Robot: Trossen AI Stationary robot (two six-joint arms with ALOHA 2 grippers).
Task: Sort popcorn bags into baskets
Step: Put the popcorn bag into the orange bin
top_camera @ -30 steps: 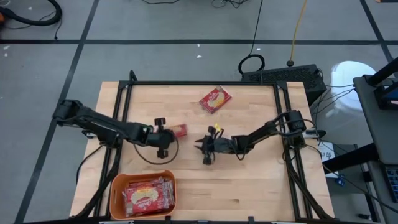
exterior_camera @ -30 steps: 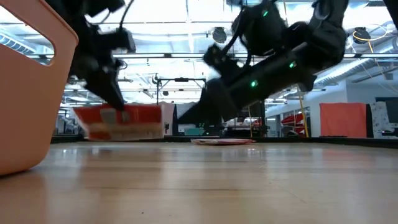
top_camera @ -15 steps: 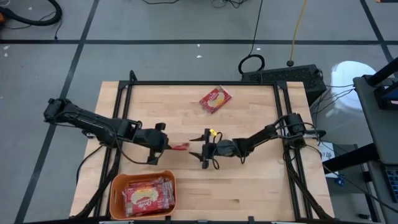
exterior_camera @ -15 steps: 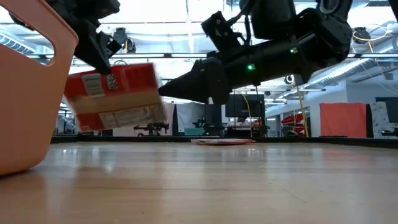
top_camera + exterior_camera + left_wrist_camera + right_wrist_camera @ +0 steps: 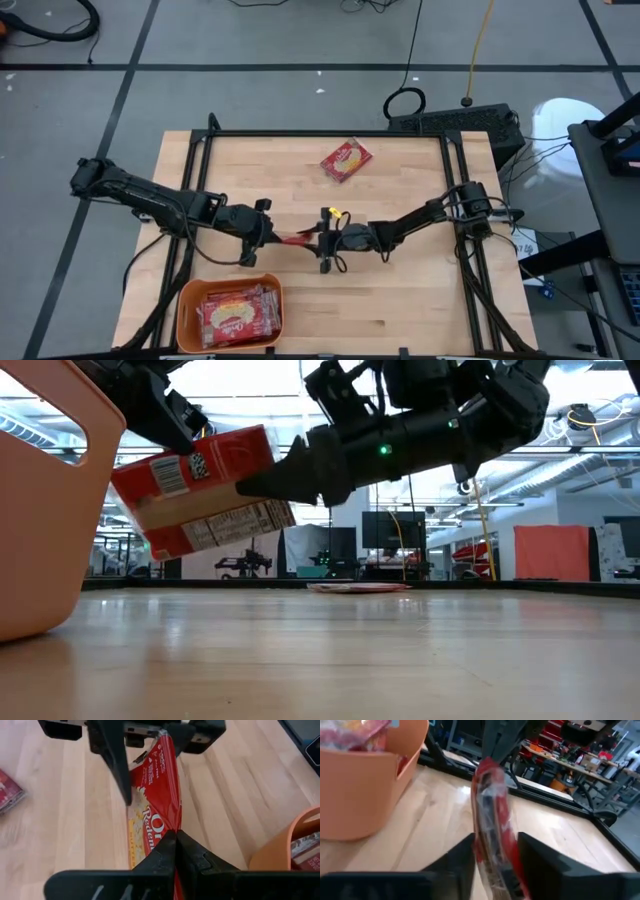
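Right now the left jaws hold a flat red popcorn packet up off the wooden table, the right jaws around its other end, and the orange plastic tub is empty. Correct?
Not quite: the orange plastic tub already holds several red packets, as the high view shows. The rest stands: the left gripper pinches the flat red popcorn packet off the wooden table, with the right gripper at its other end.

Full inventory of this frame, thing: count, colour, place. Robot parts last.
held popcorn bag: 1, red with a yellow-cream picture, lifted off the table at its middle, between the two grippers.
loose popcorn bag: 1, red, flat on the table near the far edge.
popcorn bags in the basket: several, red, piled; exact count cannot be told.
basket: 1, orange, near-left corner of the table.
table: 1, light wood with a black frame.
cables: black and yellow, on the floor beyond the table.
left gripper: 1, dark, shut on one end of the held popcorn bag.
right gripper: 1, dark, fingers straddling the bag's other end; whether they have it clamped cannot be told.
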